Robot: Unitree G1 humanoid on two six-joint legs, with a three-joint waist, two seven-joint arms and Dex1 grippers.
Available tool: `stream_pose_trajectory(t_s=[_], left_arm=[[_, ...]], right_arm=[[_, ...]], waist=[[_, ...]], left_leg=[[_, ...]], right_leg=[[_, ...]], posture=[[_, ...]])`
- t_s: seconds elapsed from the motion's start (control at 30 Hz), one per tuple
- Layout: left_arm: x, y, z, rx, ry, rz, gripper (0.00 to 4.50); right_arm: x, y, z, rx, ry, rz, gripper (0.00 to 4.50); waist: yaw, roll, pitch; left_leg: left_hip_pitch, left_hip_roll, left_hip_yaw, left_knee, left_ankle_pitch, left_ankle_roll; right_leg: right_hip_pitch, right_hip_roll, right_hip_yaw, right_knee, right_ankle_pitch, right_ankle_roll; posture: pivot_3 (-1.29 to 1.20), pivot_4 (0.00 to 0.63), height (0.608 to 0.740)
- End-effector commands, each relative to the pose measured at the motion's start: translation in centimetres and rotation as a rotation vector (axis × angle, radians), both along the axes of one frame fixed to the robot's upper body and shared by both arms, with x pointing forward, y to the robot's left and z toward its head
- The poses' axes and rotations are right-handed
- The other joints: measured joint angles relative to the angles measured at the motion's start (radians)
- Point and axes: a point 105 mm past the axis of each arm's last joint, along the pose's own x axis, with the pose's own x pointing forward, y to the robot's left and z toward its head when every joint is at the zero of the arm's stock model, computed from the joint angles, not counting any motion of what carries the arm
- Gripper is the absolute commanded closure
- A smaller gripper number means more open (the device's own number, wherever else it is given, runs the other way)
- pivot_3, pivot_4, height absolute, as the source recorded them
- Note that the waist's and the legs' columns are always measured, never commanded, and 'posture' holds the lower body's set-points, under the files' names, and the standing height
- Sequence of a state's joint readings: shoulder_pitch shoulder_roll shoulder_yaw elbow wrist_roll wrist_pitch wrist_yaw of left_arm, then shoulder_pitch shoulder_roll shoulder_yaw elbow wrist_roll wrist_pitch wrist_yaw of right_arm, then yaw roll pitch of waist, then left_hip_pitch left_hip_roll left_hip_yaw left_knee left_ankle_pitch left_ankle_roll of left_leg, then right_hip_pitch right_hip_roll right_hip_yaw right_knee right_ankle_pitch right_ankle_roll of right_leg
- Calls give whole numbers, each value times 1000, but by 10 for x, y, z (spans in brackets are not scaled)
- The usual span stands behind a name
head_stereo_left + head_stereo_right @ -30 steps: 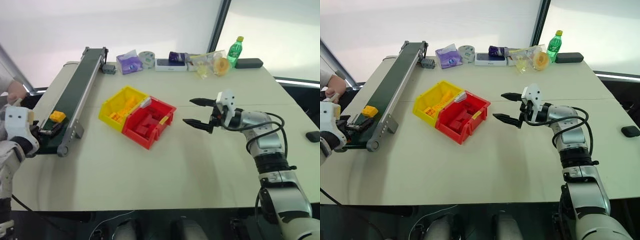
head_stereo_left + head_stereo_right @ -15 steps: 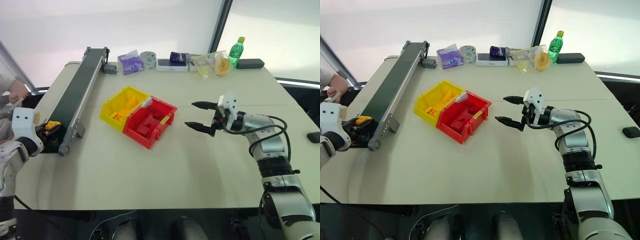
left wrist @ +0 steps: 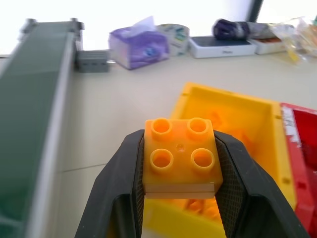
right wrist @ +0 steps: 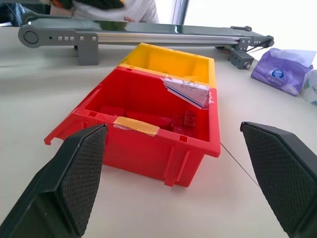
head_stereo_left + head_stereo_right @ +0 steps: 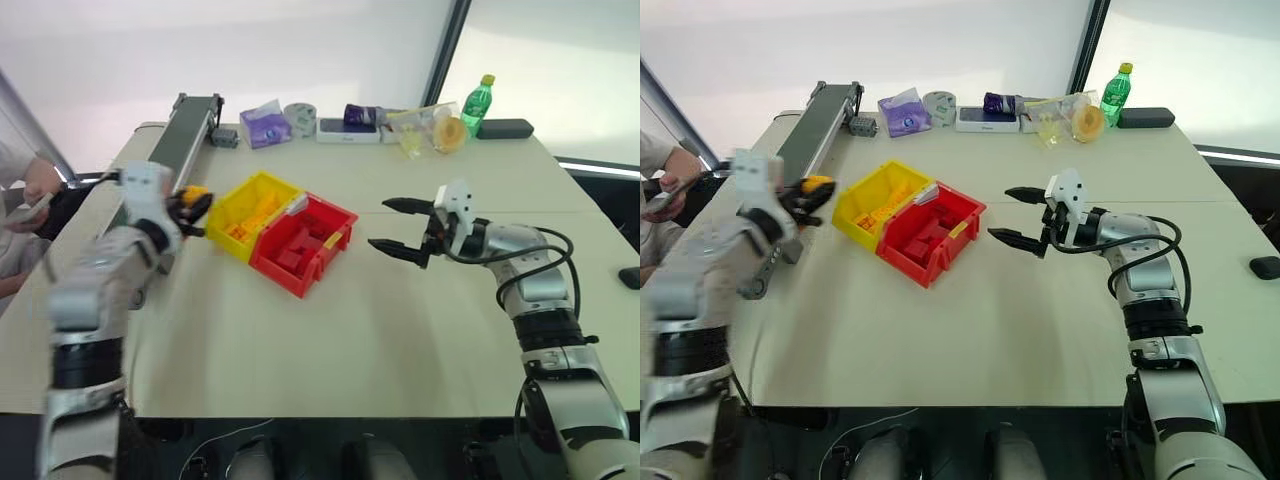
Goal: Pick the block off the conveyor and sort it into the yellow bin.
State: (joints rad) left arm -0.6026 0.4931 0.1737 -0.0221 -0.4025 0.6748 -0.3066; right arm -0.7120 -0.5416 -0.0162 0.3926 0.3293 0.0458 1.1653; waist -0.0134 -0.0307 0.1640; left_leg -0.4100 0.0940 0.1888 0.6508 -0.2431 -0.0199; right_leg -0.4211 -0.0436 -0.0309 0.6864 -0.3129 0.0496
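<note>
The block [image 3: 180,158] is a small yellow-orange plastic brick, nearly square, with smooth glossy sides and four round hollow studs on top (two rows of two). It sits level, studs turned up, and since it is almost square I cannot name a long axis. The left gripper [image 3: 179,198] is clamped on it: the two black fingers, with a fine mesh texture on the inner pads, press against its two opposite sides. The block is in the air, just beside the near edge of the yellow bin [image 5: 262,187] and between this bin and the conveyor [image 5: 180,125]. The yellow bin is a shallow open tray of shiny plastic with other yellow bricks inside, joined to the red bin [image 5: 330,243]. The conveyor is a long narrow dark green belt with a grey metal rail. The right gripper [image 5: 392,227] hangs over the table [image 5: 350,330] beside the red bin, fingers wide apart, holding nothing.
</note>
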Motion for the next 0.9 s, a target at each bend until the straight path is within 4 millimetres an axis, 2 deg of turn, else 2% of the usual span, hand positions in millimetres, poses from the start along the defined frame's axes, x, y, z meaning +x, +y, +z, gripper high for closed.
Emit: stream_pose_trajectory(t_s=[0.03,0.13,0.2,0.23,0.33,0.37,0.43,0.53,0.63,0.73,0.8,0.9], left_arm=[[19,-8,4,25,-52,36,3169],[33,-12,0,-37,-53,51,3169],[35,-14,0,-60,-57,34,2096],[36,-14,0,-62,-60,32,1768],[36,-10,0,-38,-75,57,240],[34,-7,0,-29,-86,61,62],[28,-3,2,-44,-103,53,62],[5,7,11,-43,-134,-1,62],[-26,24,11,-23,-123,-52,62],[-63,28,13,12,-134,-172,62],[-82,41,9,9,-86,-193,62],[-96,66,3,66,-16,-154,62]], right_arm=[[-3,-2,18,21,-68,-10,0],[-3,-4,18,22,-73,-22,0],[-5,-6,19,25,-78,-31,0],[-6,-7,20,28,-79,-35,0],[-8,-8,19,25,-78,-44,0],[-8,-8,18,26,-76,-46,0],[-10,-7,18,28,-74,-47,0],[-11,-6,20,30,-73,-47,0],[-10,-3,21,31,-70,-39,0],[-10,-2,21,27,-65,-28,0],[-8,-2,21,25,-63,-24,0],[-5,-2,19,24,-61,-18,0]], waist=[[-3,0,0],[-8,0,0],[-8,0,0],[-7,0,0],[-4,0,0],[-3,0,0],[-3,0,0],[-9,0,0],[-17,0,0],[-26,0,0],[-27,0,0],[-25,0,0]], left_leg=[[0,0,0,0,0,0],[0,1,0,0,0,0],[0,1,1,0,0,0],[0,1,1,-1,0,0],[0,1,1,-1,0,0],[0,1,1,0,0,0],[0,1,1,0,0,0],[0,2,1,0,0,0],[0,4,1,-2,0,-1],[0,4,0,-2,1,-1],[0,4,0,-1,1,-1],[0,4,-1,-1,1,-1]], right_leg=[[0,0,0,0,0,0],[-1,1,0,0,0,0],[-1,1,0,0,0,0],[-1,1,0,0,0,0],[-1,0,0,0,0,0],[-1,0,0,0,0,0],[-1,0,0,0,0,0],[-1,-1,0,0,0,0],[-2,0,1,0,0,0],[-2,0,1,0,0,0],[-1,-1,1,0,0,0],[-1,-1,0,0,0,0]], posture=[[0,150,740],[0,150,740],[0,150,740],[0,150,740],[0,150,740],[0,150,740],[0,150,740],[0,150,740],[0,150,740],[0,150,740],[0,150,740],[0,150,740]])
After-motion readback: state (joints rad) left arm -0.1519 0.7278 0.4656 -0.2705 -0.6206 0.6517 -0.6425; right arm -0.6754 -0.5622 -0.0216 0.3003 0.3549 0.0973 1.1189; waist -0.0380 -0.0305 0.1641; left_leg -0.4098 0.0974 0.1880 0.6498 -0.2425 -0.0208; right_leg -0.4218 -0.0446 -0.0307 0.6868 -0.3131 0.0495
